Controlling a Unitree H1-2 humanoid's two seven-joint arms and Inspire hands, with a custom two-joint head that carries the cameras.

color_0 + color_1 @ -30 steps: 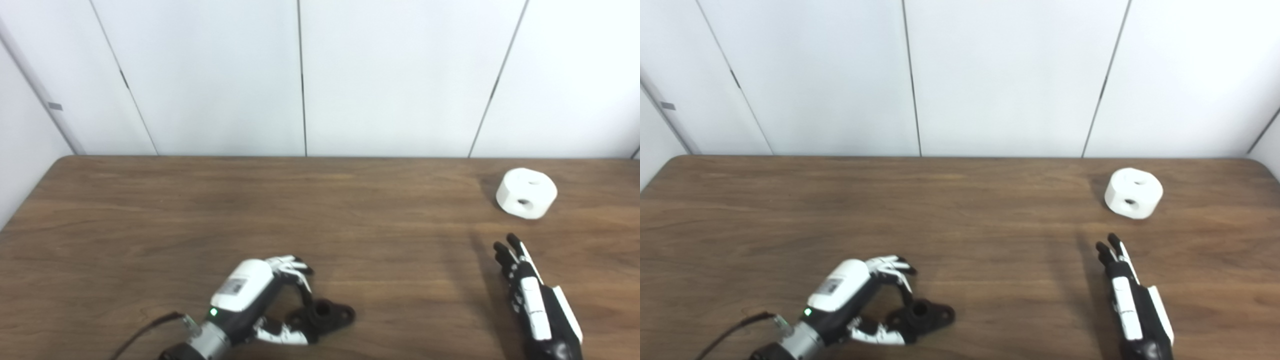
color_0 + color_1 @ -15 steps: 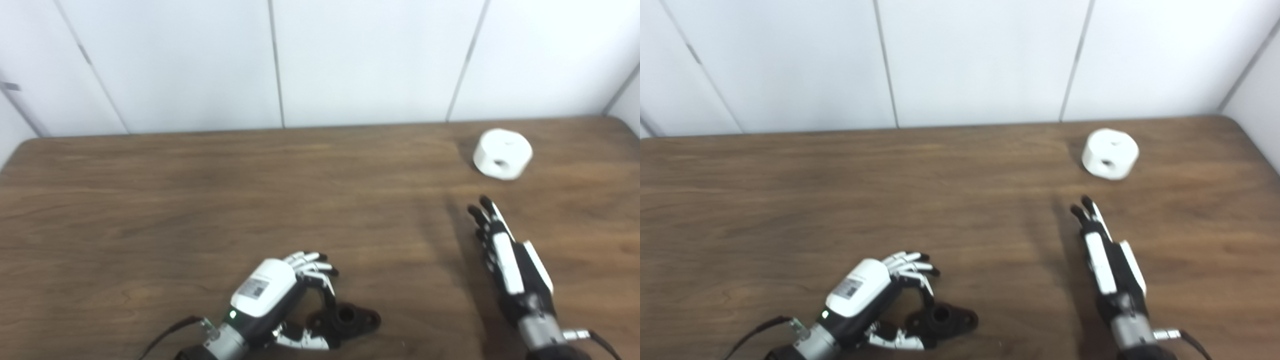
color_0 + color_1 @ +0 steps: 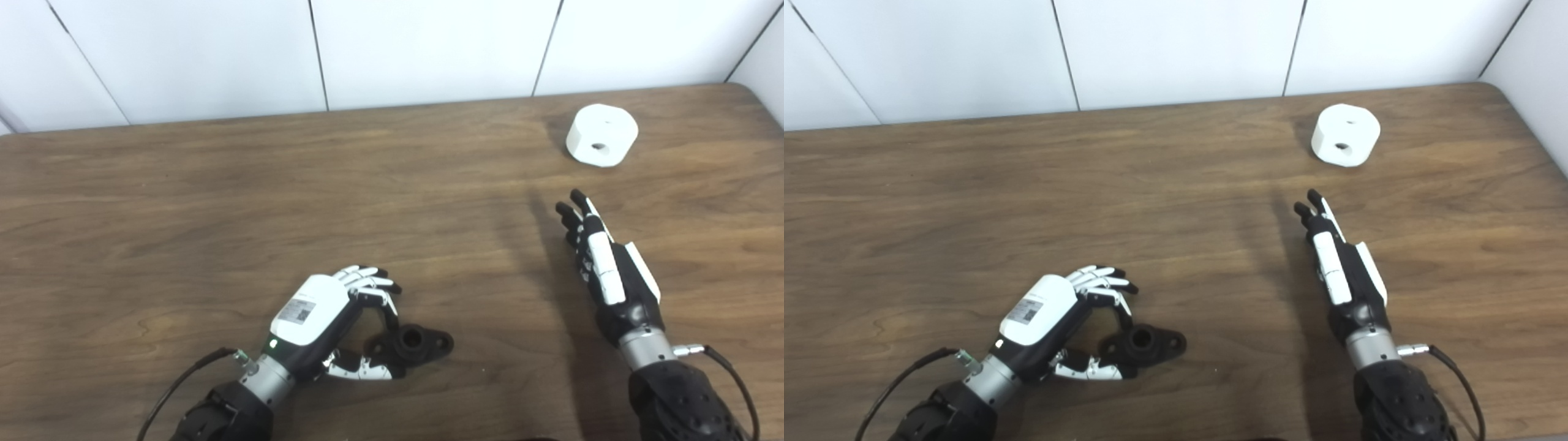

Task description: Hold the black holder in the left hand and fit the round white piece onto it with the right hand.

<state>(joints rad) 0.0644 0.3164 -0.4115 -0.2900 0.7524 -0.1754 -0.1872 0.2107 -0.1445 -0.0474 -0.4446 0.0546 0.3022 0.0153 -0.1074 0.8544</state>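
Fingers (image 3: 373,285) of your left hand (image 3: 318,318) are curling around the black holder (image 3: 416,344) lying near-centre on the table (image 3: 184,202); contact is unclear. Your right hand (image 3: 1344,269) is hovering released, fingers straight, short of the round white piece (image 3: 1345,143) far right. Both views are showing alike.

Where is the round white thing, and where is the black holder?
round white piece (image 3: 601,142), left eye view, on its top face.
black holder (image 3: 421,343), left eye view, on its raised ring.

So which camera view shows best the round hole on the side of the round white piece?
The left eye view: the round white piece faces it slightly more squarely. The right eye view shows the same hole, slightly smaller.
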